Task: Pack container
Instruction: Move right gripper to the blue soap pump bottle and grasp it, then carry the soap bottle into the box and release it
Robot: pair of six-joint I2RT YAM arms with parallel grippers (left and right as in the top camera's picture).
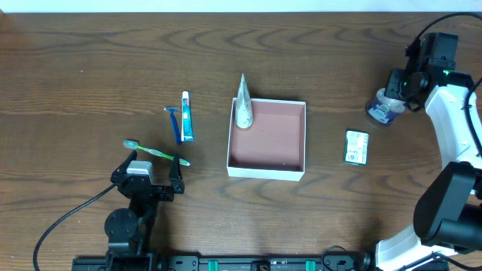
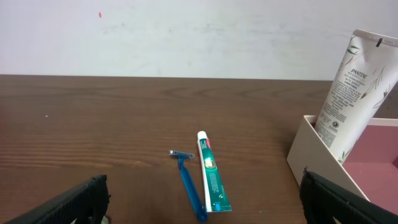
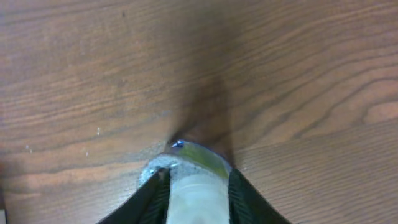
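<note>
The container (image 1: 267, 172) is a square white box with a pinkish-brown floor at the table's middle. A white Pantene tube (image 1: 242, 105) leans upright in its far left corner; it also shows in the left wrist view (image 2: 354, 87) above the box wall (image 2: 311, 152). A toothpaste tube (image 1: 187, 117) and a blue razor (image 1: 175, 124) lie left of the box, both also in the left wrist view: razor, tube. A green toothbrush (image 1: 154, 153) lies by my open, empty left gripper (image 1: 154, 172). My right gripper (image 1: 395, 90) is shut on a clear bottle (image 3: 196, 186) at the far right.
A small green-and-white packet (image 1: 356, 147) lies flat on the table right of the container. The clear bottle (image 1: 384, 108) shows a blue base. The right arm's white links (image 1: 459, 128) curve along the table's right edge.
</note>
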